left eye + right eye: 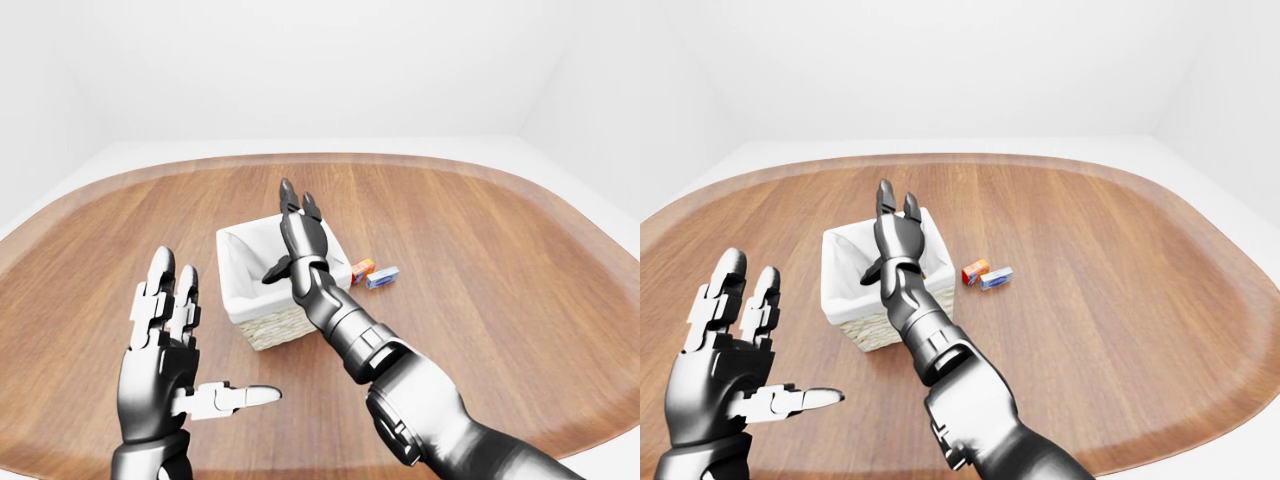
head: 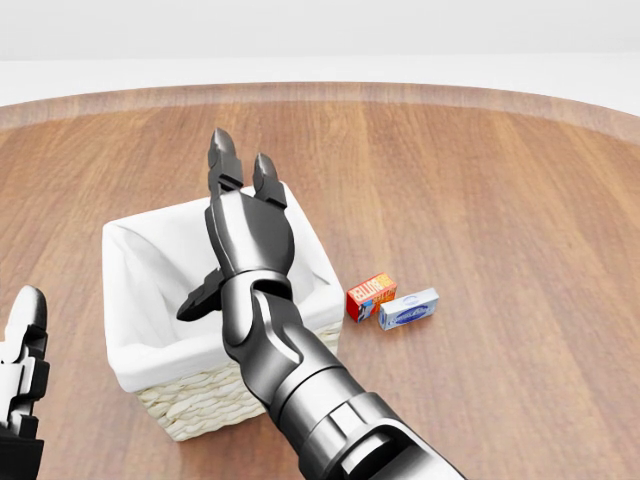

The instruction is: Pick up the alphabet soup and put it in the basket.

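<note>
Left hand (image 1: 165, 345): hanging at lower left, fingers spread, holding nothing. Basket (image 2: 125, 300): sitting on the wooden table (image 2: 500, 180), white lining visible. Right hand (image 2: 245, 215): reaching over the basket, fingers extended, gripping nothing. Soup can: not showing anywhere; possibly lying inside the basket behind the arm, cannot tell. Orange box (image 2: 371, 296) and blue-white box (image 2: 408, 309): lying just right of the basket. Step: seemingly release or search; next, locating the can.

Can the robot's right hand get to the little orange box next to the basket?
Probably yes. The right hand hangs open over the basket, holding nothing. The little orange box lies just to the basket's right in the head view, on bare table, with only a small blue box beside it.
</note>
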### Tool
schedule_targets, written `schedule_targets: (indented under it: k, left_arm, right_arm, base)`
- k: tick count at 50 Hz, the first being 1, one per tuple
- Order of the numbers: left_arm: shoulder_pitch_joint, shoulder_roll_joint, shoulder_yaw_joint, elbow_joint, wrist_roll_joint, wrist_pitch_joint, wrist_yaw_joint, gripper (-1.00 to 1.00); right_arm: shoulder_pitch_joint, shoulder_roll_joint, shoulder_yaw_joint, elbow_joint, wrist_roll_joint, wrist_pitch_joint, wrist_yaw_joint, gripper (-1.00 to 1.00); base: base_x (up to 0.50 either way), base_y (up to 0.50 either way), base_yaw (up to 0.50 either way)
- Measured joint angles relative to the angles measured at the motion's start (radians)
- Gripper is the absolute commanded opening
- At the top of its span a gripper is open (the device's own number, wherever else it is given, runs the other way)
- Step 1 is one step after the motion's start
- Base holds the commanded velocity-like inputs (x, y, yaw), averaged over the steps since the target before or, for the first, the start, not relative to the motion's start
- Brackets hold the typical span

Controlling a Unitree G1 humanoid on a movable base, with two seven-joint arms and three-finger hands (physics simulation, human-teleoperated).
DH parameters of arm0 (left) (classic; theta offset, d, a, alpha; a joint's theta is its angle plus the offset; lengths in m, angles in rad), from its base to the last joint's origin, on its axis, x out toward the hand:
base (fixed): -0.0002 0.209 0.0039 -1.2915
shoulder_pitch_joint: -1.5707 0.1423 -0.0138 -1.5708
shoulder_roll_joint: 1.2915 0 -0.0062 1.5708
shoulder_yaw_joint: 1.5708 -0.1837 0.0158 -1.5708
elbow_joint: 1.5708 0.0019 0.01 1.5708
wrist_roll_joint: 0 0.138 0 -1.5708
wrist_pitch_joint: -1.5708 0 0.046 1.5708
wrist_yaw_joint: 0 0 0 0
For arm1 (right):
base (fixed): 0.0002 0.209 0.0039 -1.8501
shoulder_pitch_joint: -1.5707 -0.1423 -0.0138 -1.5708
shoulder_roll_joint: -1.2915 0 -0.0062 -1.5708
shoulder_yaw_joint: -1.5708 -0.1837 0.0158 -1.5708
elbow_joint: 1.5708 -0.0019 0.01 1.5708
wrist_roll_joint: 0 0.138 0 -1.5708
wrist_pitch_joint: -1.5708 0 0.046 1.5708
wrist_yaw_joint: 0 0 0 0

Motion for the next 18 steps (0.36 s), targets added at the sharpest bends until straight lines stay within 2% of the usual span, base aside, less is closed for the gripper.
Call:
schedule_targets:
  k: [18]
  left_arm:
    - [-0.003, -0.001, 0.000, 0.006, 0.002, -0.003, 0.000, 1.00]
  right_arm:
    - [0.001, 0.001, -0.002, 0.010, -0.003, -0.006, 0.000, 1.00]
  base:
    - [0.00, 0.00, 0.00]
